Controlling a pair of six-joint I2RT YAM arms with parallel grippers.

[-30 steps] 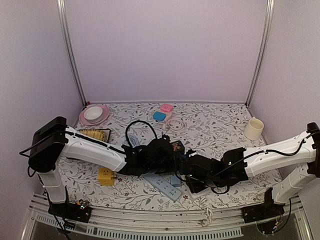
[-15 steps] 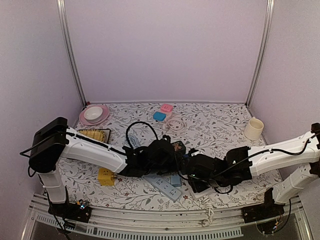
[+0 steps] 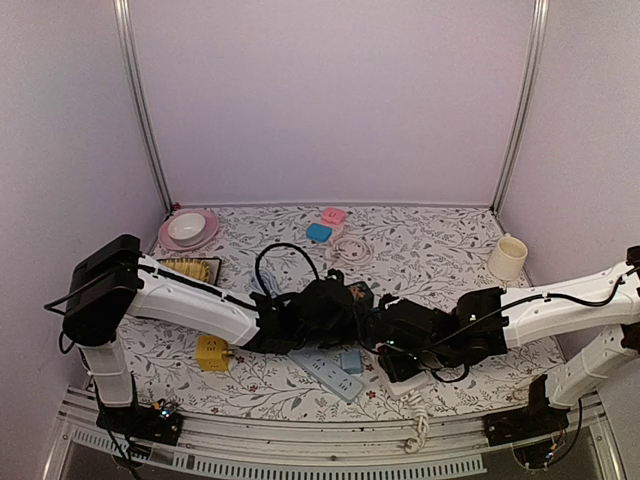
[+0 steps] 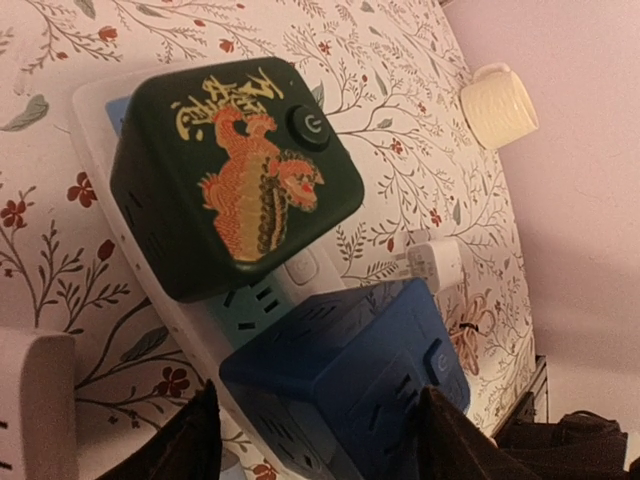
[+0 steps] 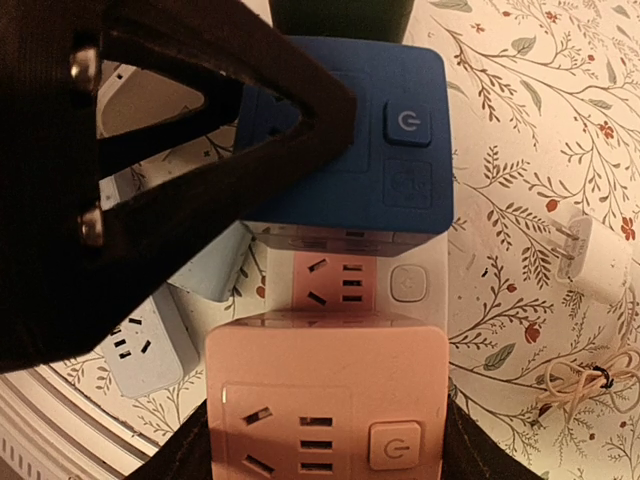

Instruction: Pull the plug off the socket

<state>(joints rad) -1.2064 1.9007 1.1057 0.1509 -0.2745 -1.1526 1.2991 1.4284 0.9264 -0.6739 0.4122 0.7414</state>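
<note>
Left claw (image 4: 315,440) clenches the blue cube plug (image 4: 340,365); right claw (image 5: 325,450) grips the pink cube (image 5: 325,390) at its 6 o'clock. Best pull blue straight up, pinning the strip (image 5: 330,285) down.

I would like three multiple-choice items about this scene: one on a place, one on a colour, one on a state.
1. Where is the cream cup? A. right side of the table B. on a plate C. front left corner
2. The cube adapter with the dragon picture is: A. yellow B. black C. white
3. The blue cube adapter is: A. loose on the cloth B. inside the cup C. seated on the power strip
Answers: 1 A, it stands near the right wall; 2 B, its body is black; 3 C, it sits beside the pink cube adapter on the strip.
</note>
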